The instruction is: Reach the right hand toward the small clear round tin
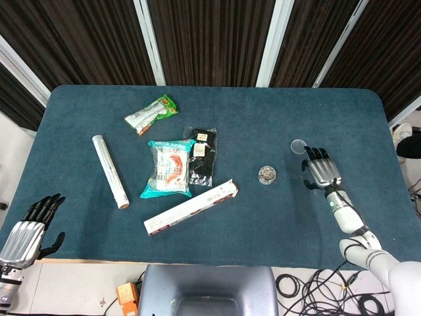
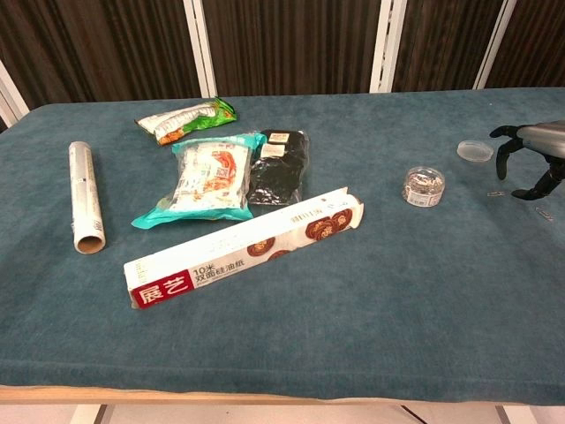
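The small clear round tin (image 1: 266,174) (image 2: 424,186) stands lidless on the blue table, right of centre, with small metal bits inside. Its clear lid (image 1: 299,145) (image 2: 475,151) lies flat a little further back and right. My right hand (image 1: 321,168) (image 2: 531,159) hovers to the right of the tin, apart from it. Its fingers are spread and curved downward, just right of the lid, and hold nothing. My left hand (image 1: 29,230) rests at the table's near left edge, fingers apart and empty; the chest view does not show it.
Left of the tin lie a long foil-paper box (image 1: 191,207) (image 2: 243,246), a black packet (image 1: 202,157), a teal snack bag (image 1: 170,168), a green packet (image 1: 151,114) and a silver roll (image 1: 110,170). Tiny loose clips (image 2: 496,193) lie below the right hand.
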Tool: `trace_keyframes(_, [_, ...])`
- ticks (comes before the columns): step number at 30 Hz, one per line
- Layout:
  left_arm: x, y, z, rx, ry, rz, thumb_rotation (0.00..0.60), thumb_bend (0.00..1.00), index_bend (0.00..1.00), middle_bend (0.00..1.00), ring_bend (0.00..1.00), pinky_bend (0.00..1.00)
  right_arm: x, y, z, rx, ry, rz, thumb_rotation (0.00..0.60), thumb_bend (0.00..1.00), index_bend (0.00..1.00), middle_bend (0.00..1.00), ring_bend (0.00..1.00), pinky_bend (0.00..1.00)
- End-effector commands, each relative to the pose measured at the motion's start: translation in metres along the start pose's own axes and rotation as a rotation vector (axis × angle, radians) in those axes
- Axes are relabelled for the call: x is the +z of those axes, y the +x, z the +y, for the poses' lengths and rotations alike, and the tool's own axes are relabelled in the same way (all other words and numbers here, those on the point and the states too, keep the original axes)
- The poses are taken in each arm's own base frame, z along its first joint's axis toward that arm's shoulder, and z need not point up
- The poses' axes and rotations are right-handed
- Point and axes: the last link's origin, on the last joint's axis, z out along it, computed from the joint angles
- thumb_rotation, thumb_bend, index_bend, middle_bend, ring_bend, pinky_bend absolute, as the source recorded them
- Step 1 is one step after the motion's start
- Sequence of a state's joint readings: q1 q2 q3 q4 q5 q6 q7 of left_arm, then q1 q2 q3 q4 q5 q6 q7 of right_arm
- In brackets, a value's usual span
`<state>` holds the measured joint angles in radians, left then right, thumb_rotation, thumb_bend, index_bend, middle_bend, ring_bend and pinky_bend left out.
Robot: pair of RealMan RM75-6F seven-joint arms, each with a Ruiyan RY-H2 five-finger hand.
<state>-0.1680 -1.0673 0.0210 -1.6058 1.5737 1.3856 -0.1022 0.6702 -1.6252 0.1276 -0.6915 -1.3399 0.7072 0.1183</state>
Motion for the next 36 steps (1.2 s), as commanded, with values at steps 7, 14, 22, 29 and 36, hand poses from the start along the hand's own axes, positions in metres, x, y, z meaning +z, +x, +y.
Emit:
trace_keyframes(7, [-0.001,0.001,-0.001,-0.002,0.005,0.000,0.600,0.43,0.00,0.03,0.01,0.11,0.005,-0.002,-0.007,-0.008,0.008,-0.008,0.600,0.25,0.47,0.00,0.00,0.00])
trace_keyframes(14, [-0.004,0.001,-0.001,-0.003,0.004,0.005,0.600,0.43,0.00,0.03,0.01,0.11,0.009,-0.007,-0.015,-0.031,0.014,-0.018,0.600,0.26,0.50,0.00,0.00,0.00])
trace_keyframes(22, [-0.006,0.002,-0.002,-0.001,0.008,0.009,0.600,0.43,0.00,0.03,0.01,0.11,0.011,-0.007,-0.017,-0.035,0.011,-0.017,0.600,0.27,0.52,0.00,0.00,0.00])
trace_keyframes(29, [-0.006,0.003,-0.002,-0.002,0.010,0.014,0.600,0.43,0.00,0.03,0.01,0.11,0.013,-0.010,-0.013,-0.048,-0.008,-0.032,0.600,0.28,0.57,0.00,0.00,0.00])
trace_keyframes(36, [-0.005,0.002,-0.002,0.000,0.011,0.011,0.600,0.43,0.00,0.03,0.01,0.11,0.013,-0.010,-0.012,-0.043,-0.009,-0.030,0.600,0.33,0.61,0.00,0.00,0.00])
